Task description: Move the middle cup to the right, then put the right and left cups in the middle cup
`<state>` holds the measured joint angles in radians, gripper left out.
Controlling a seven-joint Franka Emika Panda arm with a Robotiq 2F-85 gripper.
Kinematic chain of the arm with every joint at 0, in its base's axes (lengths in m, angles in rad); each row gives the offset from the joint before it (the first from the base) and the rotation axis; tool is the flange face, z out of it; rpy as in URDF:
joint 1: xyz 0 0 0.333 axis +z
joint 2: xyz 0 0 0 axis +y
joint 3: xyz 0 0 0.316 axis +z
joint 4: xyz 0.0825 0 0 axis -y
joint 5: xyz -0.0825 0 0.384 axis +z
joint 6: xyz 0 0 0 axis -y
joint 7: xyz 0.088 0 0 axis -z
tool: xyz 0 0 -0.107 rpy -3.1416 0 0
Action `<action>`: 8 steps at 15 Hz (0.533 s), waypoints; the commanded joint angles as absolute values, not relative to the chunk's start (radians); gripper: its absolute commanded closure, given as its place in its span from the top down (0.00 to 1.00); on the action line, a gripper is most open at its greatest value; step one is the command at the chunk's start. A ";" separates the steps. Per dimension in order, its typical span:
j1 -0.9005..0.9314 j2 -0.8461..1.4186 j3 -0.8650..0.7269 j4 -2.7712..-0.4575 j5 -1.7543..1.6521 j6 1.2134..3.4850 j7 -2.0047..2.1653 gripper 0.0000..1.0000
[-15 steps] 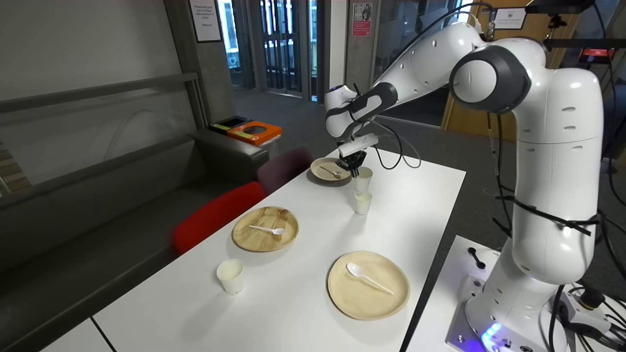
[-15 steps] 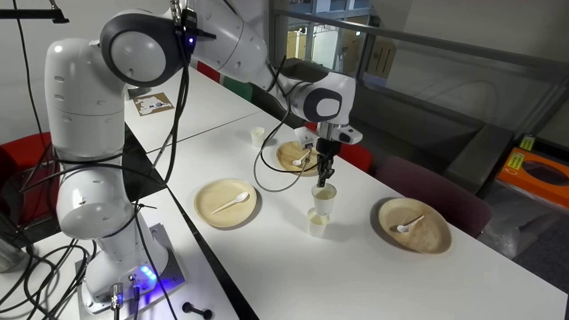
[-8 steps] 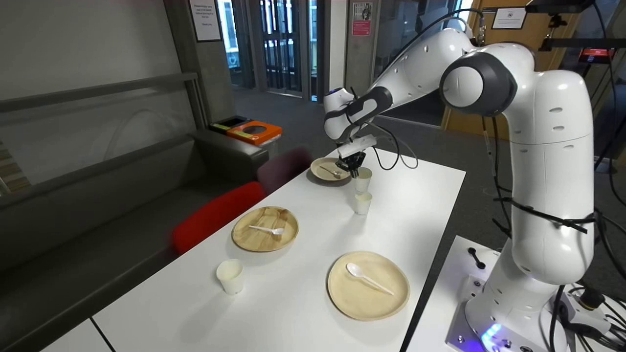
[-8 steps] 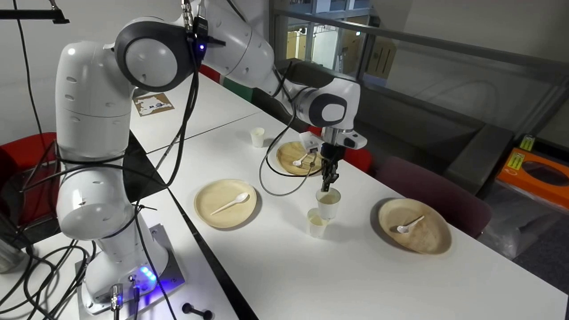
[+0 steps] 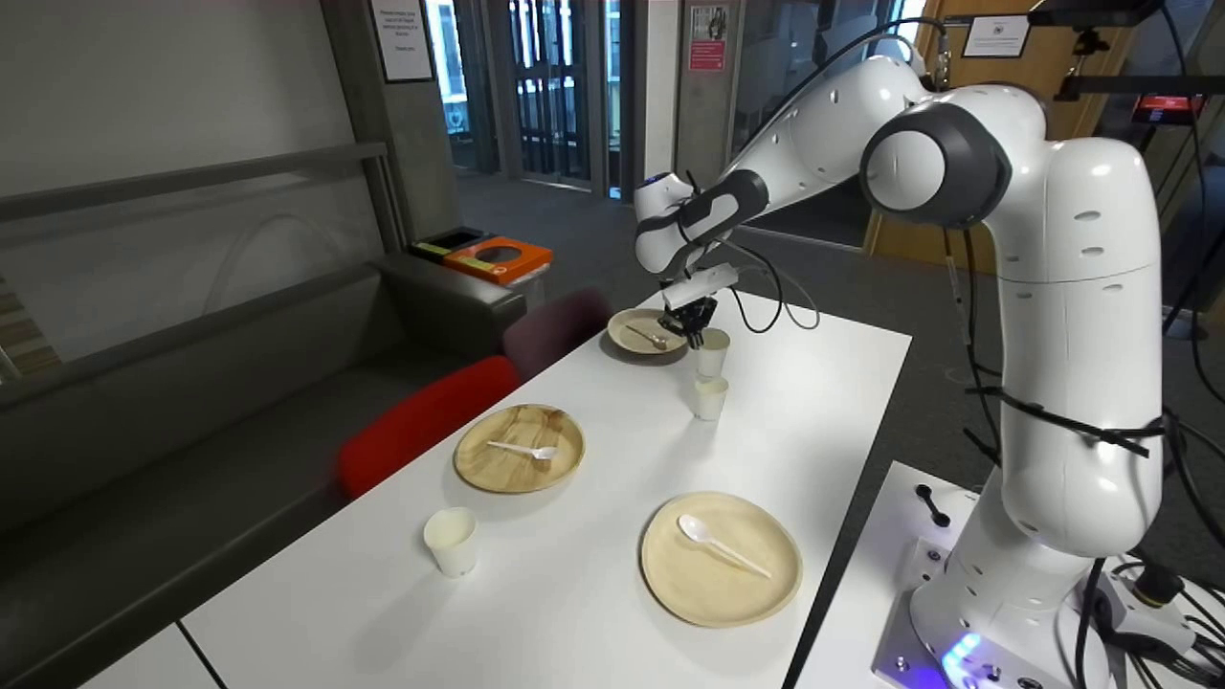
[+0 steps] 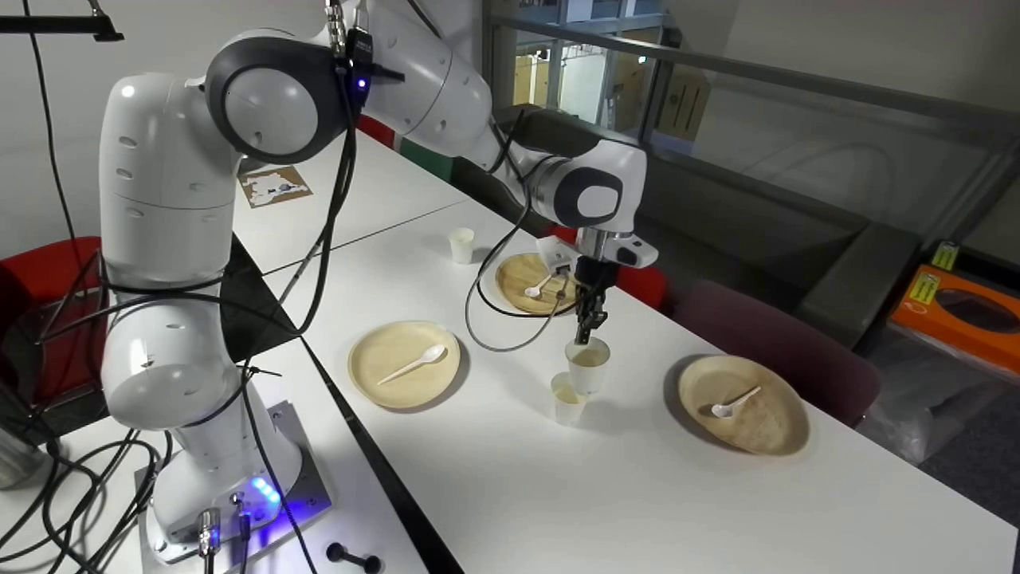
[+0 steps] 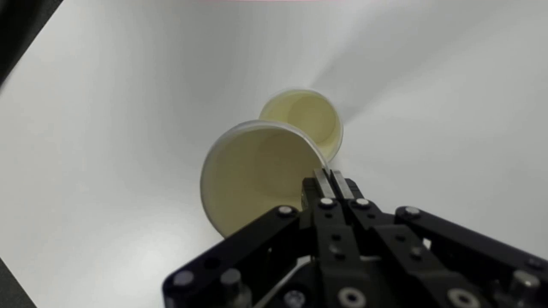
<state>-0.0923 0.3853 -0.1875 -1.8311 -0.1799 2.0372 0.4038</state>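
My gripper (image 7: 332, 172) is shut on the rim of a white cup (image 7: 257, 171), one finger inside it and one outside. This cup (image 6: 588, 368) hangs upright or nearly so above the table. Just beside and below it a second white cup (image 7: 306, 112) stands on the table; the held cup (image 5: 712, 356) overlaps it in every view, and whether they touch I cannot tell. A third white cup (image 5: 450, 542) stands well apart, beyond a plate in an exterior view (image 6: 461, 246). Which of these is the middle, right or left cup is not certain.
Three round tan plates, each with a spoon, lie on the white table: a pale plate (image 5: 720, 560) near the robot base, a wood-grained plate (image 5: 519, 448) by the red chair (image 5: 426, 421), and a far plate (image 6: 745, 405) by the purple chair (image 6: 777, 343).
In an exterior view my gripper and the held cup have shifted slightly right and down, mostly in the first half second. The elbow has sunk a little. The other cups have stayed put.
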 commanded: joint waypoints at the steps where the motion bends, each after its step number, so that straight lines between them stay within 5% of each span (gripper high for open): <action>1: -0.103 0.385 -0.181 -1.811 -0.154 1.982 0.342 0.01; 8: -0.110 0.390 -0.178 -1.801 -0.132 1.922 0.284 0.01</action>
